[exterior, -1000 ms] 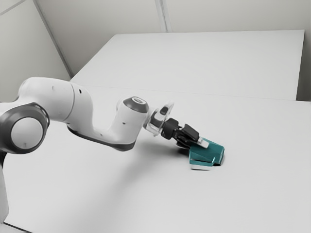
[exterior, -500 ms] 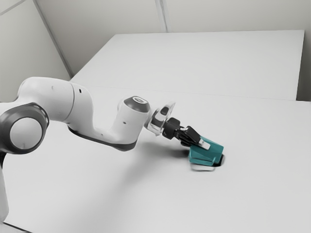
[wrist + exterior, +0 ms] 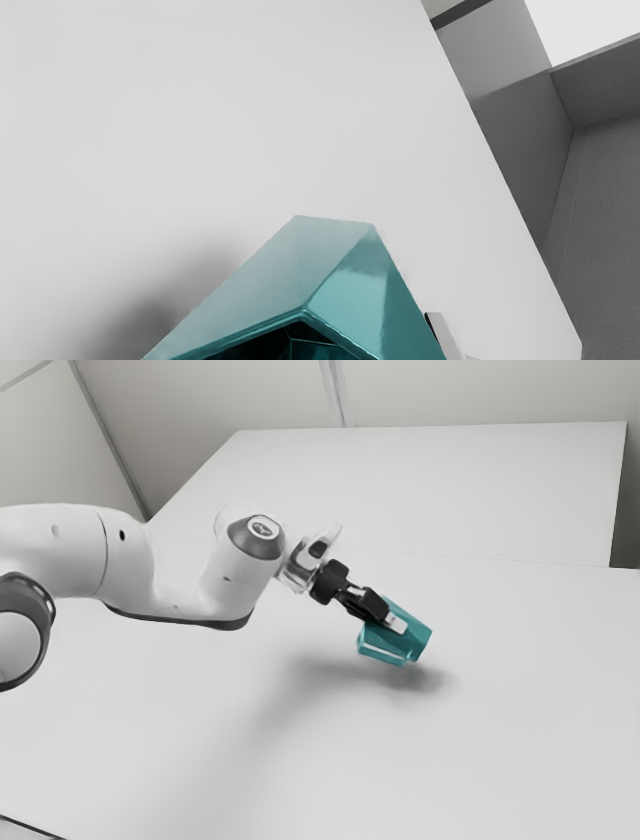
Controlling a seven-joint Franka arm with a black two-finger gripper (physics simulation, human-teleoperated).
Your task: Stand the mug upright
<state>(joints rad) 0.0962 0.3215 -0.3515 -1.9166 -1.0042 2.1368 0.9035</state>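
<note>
One teal mug [image 3: 416, 639] is held tilted between the jaws, raised just over the white surface [image 3: 250, 770], its shadow [image 3: 428, 680] lying beneath it. The arm [image 3: 180, 575] reaches in from the exterior view's left. In the wrist view, the mug's dark hollow shows, and a pale fingertip [image 3: 444, 332] sits against its side. The mug is not upright.

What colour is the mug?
Teal, glossy; the mug shows best in the wrist view.
</note>
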